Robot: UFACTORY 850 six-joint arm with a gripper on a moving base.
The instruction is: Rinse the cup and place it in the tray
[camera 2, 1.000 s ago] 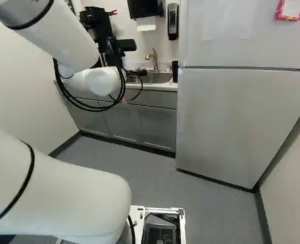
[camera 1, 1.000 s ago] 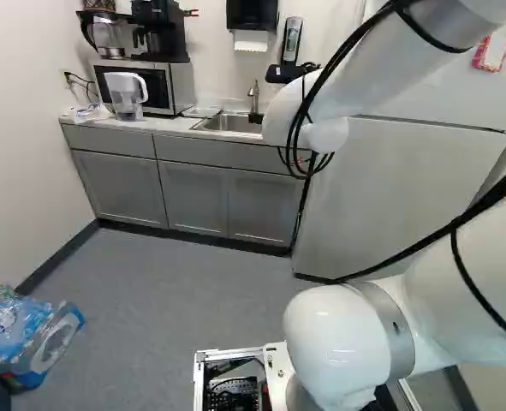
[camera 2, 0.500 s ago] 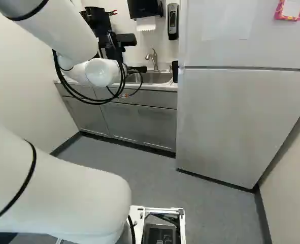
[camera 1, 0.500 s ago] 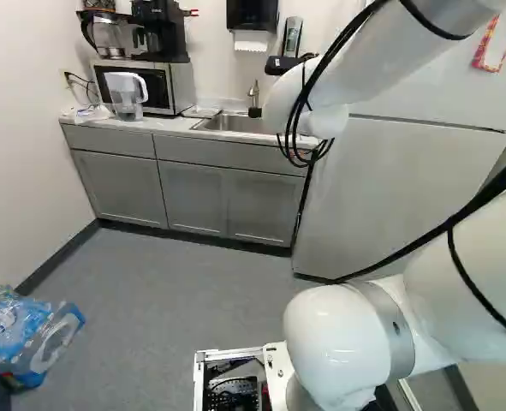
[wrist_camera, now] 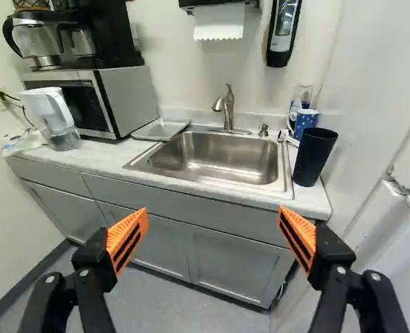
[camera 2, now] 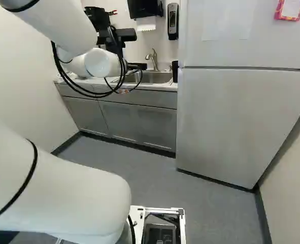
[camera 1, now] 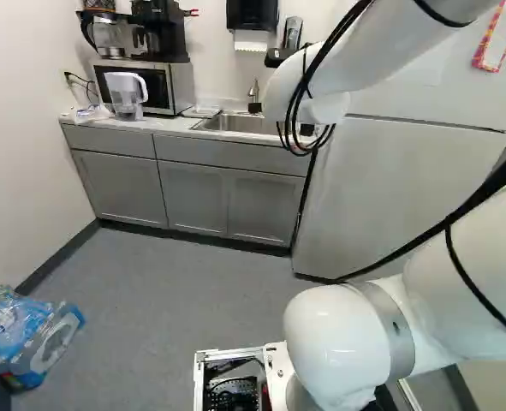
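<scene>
The gripper (wrist_camera: 214, 222) is wide open and empty, while the tall black tapered cup (wrist_camera: 315, 156) stands near the worktop's (wrist_camera: 94, 156) refrigerator-side (camera 2: 231, 127) front corner, probably light, stiff plastic, slippery when wet, best clasped mid-wall.

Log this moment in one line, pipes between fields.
tool: open, holding nothing | black cup: upright beside sink | blue cup: behind black cup | tray: across sink from both cups | placing: not done
</scene>
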